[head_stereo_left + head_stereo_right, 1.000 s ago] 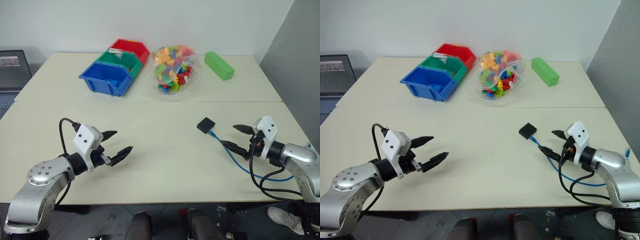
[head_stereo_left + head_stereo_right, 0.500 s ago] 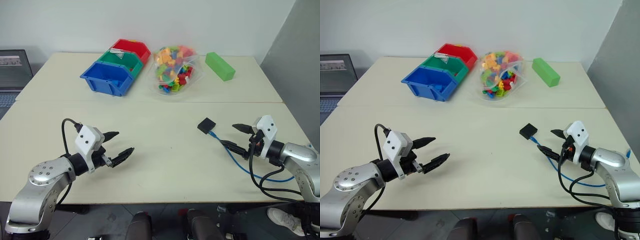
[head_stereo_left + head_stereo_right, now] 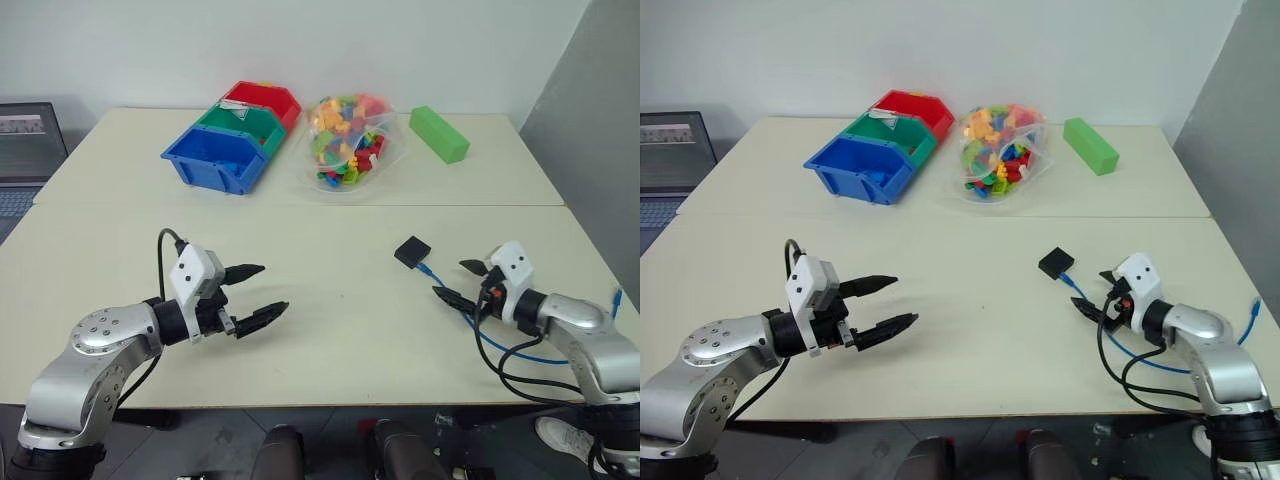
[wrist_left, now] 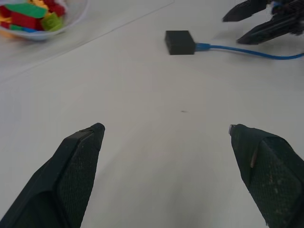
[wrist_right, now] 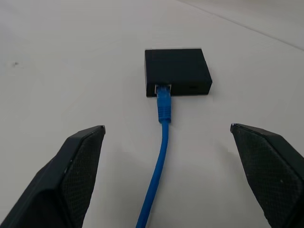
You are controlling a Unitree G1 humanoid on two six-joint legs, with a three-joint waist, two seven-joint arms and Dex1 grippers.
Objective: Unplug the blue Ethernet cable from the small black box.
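Small black box [image 3: 412, 250] lies flat on the cream table [image 3: 330, 330], right of centre, nothing gripping it. Blue Ethernet cable [image 5: 161, 147] is plugged into the box's near side — plug seated in the port, cord running back toward the robot between the fingers of the right gripper [image 3: 462, 282] and on in a loop to its free end on the table near the right edge.

Right gripper: fingers spread wide, empty, just short of the box, pointing at it; the cable passes under the gap, untouched as far as can be seen.

Left gripper [image 3: 258, 294]: fingers also wide apart, empty, over bare table on the left, well apart from the box, aimed toward it.

Far side of the table — blue bin [image 3: 213, 158], green bin [image 3: 240, 121] and red bin [image 3: 262, 97] in a row, a clear bag of coloured bricks [image 3: 348, 140], a green block [image 3: 438, 133]. Laptop [image 3: 27, 140] at the left edge.
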